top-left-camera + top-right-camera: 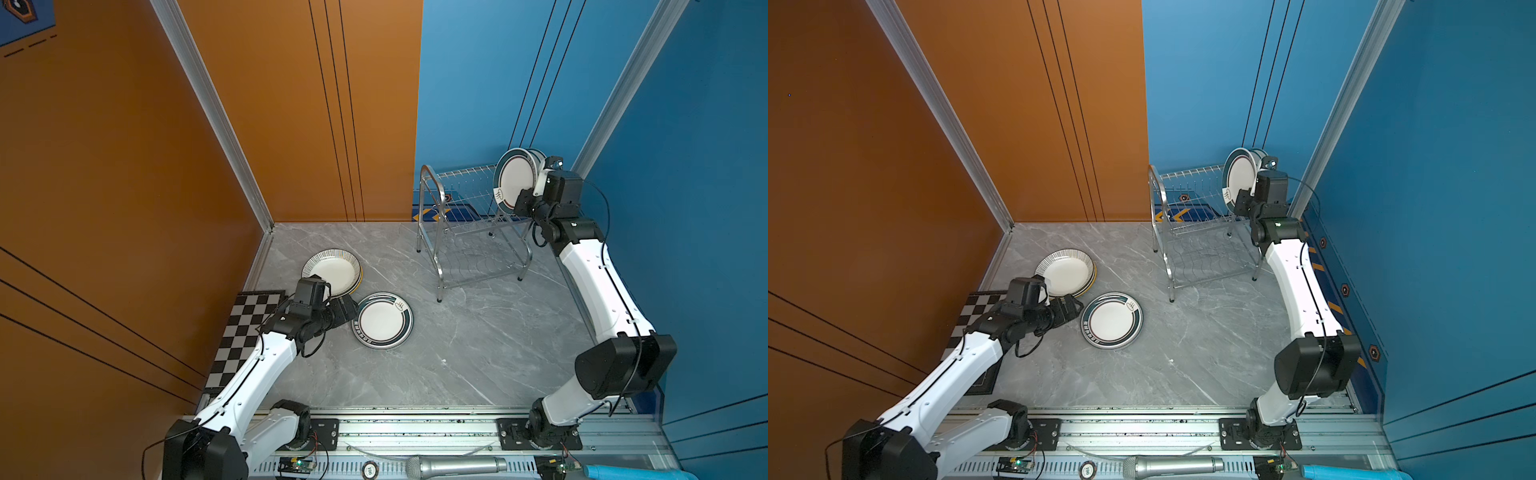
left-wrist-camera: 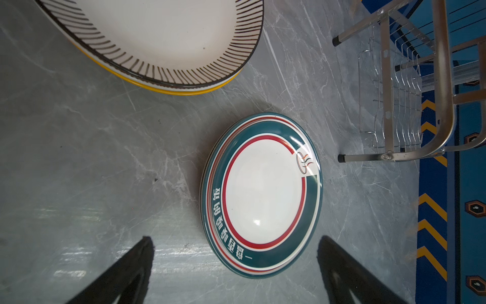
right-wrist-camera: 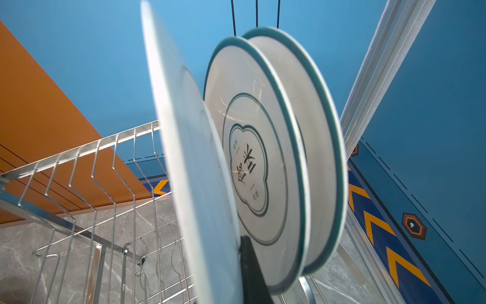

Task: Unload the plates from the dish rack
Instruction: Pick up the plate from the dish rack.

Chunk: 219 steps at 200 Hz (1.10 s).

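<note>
Right gripper (image 1: pixel 523 198) clamps the rim of an upright dark-banded plate (image 1: pixel 513 178) on the dish rack (image 1: pixel 432 195) top tier, while the left gripper (image 2: pixel 234 238) gapes wide beside stacked plates (image 1: pixel 382 320) on the table (image 1: pixel 457 353).

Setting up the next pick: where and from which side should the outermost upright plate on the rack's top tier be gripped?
I'd pinch the outermost upright plate by its lower rim, a finger on each face, from the right arm's side of the dish rack. It stands on edge with a neighbour plate close behind, so only the thin rim is graspable. The right gripper is shut there.
</note>
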Each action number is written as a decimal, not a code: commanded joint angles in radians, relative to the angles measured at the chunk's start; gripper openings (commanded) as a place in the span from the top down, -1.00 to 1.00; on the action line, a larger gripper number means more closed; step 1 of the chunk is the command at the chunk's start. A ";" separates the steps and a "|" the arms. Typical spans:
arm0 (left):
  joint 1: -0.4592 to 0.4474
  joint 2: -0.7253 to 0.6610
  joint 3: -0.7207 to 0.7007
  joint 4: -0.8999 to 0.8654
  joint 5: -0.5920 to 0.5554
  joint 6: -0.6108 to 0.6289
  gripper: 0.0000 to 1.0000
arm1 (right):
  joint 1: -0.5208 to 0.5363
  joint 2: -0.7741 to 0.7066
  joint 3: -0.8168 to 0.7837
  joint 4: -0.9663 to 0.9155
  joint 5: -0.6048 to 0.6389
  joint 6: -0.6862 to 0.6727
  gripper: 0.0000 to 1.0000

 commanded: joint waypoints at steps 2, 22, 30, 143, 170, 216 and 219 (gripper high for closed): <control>-0.012 -0.005 -0.016 0.011 -0.062 -0.041 -0.96 | -0.003 -0.077 -0.024 0.125 -0.023 0.000 1.00; -0.038 -0.037 -0.052 0.065 -0.102 -0.079 -0.96 | -0.003 -0.118 -0.049 0.177 -0.026 0.003 1.00; -0.048 -0.056 -0.071 0.099 -0.097 -0.086 -0.96 | -0.003 -0.135 -0.059 0.198 -0.026 0.004 1.00; -0.064 -0.098 -0.150 0.300 0.008 -0.029 -0.96 | -0.006 -0.618 -0.440 0.369 0.042 0.157 1.00; -0.065 -0.072 -0.126 0.243 -0.011 -0.018 -0.96 | -0.007 -0.756 -0.547 0.246 0.109 0.244 1.00; -0.070 -0.053 -0.088 0.137 -0.105 0.002 -0.96 | -0.024 -0.905 -0.647 -0.059 0.165 0.313 1.00; -0.070 -0.055 -0.090 0.139 -0.108 0.002 -0.96 | -0.026 -0.912 -0.652 -0.084 0.162 0.321 1.00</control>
